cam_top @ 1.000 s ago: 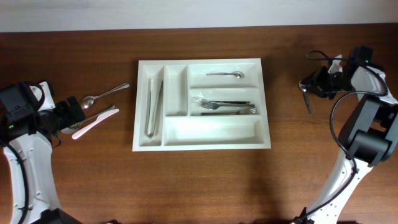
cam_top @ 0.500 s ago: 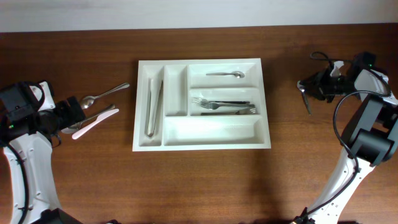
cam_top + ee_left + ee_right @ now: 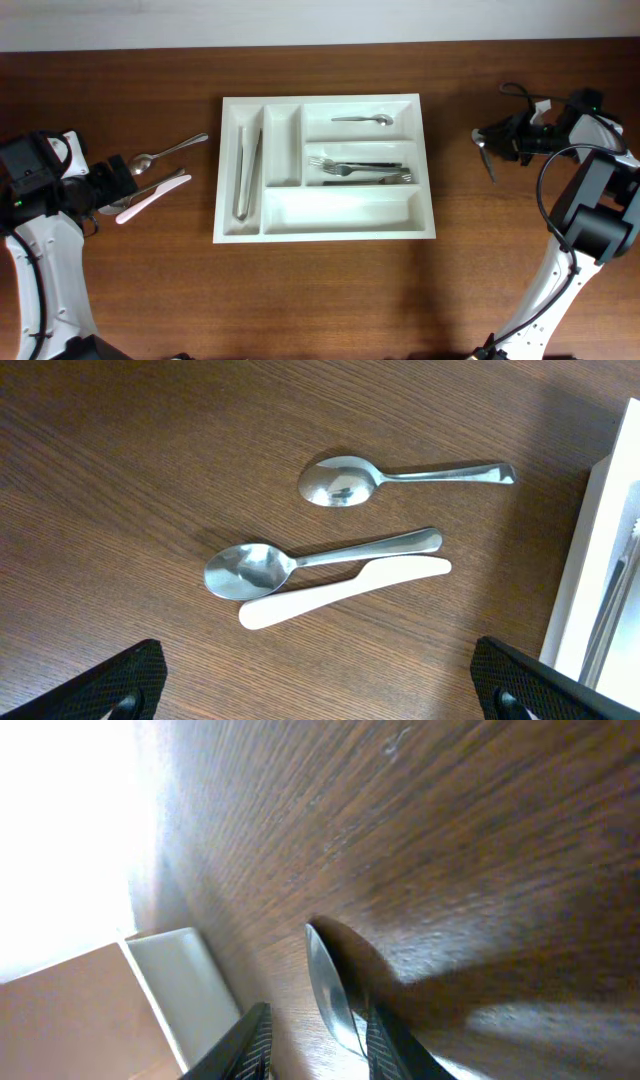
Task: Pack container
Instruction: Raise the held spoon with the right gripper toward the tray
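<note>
The container (image 3: 228, 160), a white cutlery tray, lies mid-table. It holds tongs (image 3: 246, 172) in its leftmost narrow slot, a spoon (image 3: 362, 120) in the top long slot and forks (image 3: 360, 168) in the middle one. My right gripper (image 3: 499, 141) hovers right of the tray, part open around a metal spoon (image 3: 485, 158). The spoon's bowl (image 3: 333, 992) sticks out between the fingers (image 3: 392, 1045). My left gripper (image 3: 325, 700) stands wide open over bare wood, just short of two spoons (image 3: 400, 473) (image 3: 300, 562) and a white knife (image 3: 340, 592).
The loose spoons and the white knife (image 3: 150, 200) lie left of the tray, a hand's width from its left wall (image 3: 590, 560). The tray's bottom long slot (image 3: 340, 212) and second narrow slot (image 3: 283, 145) hold nothing. Black cables loop around the right arm (image 3: 575, 190).
My right gripper has nudged the spoon a little to the left, toward the tray. The left arm and the cutlery beside it have not moved.
</note>
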`<action>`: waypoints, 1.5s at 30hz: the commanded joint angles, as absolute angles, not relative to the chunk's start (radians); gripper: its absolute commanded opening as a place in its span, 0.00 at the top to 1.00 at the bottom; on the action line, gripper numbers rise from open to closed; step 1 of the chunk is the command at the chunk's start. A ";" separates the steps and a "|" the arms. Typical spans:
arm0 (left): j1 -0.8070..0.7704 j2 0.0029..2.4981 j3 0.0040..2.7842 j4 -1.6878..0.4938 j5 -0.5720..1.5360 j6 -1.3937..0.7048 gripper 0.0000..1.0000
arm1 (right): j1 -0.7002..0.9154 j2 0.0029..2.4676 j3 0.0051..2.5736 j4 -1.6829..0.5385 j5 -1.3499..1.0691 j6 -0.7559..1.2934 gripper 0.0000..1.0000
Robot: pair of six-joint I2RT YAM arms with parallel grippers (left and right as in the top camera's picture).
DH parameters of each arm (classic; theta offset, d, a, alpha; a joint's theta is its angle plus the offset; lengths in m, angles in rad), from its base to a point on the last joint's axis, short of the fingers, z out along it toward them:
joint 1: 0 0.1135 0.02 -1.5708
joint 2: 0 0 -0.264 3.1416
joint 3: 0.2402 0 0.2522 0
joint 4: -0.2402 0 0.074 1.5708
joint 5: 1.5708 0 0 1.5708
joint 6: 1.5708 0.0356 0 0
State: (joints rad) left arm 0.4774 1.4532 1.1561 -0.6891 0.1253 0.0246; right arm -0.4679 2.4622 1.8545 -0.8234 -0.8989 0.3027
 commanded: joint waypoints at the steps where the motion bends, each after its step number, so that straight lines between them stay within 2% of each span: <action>1: 0.481 1.459 1.172 -0.686 0.142 0.015 0.01 | -0.467 2.543 1.835 -0.818 -0.827 0.308 0.68; 6: 0.481 1.459 1.172 -0.686 0.142 0.015 0.01 | -0.466 2.543 1.835 -0.821 -0.828 0.287 0.73; 14: 0.481 1.459 1.172 -0.686 0.142 0.015 0.01 | -0.464 2.543 1.835 -0.841 -0.771 0.191 0.71; 16: 0.481 1.459 1.172 -0.686 0.142 0.015 0.01 | -0.458 2.543 1.835 -0.845 -0.768 0.142 0.67; 23: 0.481 1.459 1.172 -0.686 0.142 0.015 0.01 | -0.429 2.543 1.835 -0.863 -0.632 0.103 0.67; 34: 0.481 1.459 1.172 -0.686 0.142 0.015 0.01 | -0.406 2.543 1.835 -0.852 -0.616 0.057 0.69; 41: 0.481 1.459 1.172 -0.686 0.142 0.015 0.01 | -0.407 2.549 1.835 -0.854 -0.616 0.060 0.85; 45: 0.481 1.459 1.172 -0.686 0.142 0.015 0.01 | -0.407 2.560 1.835 -0.860 -0.616 0.059 0.91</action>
State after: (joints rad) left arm 0.4774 1.4532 1.1561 -0.6888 0.1253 0.0246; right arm -0.4271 2.4607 1.8767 -0.8520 -0.7872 0.0727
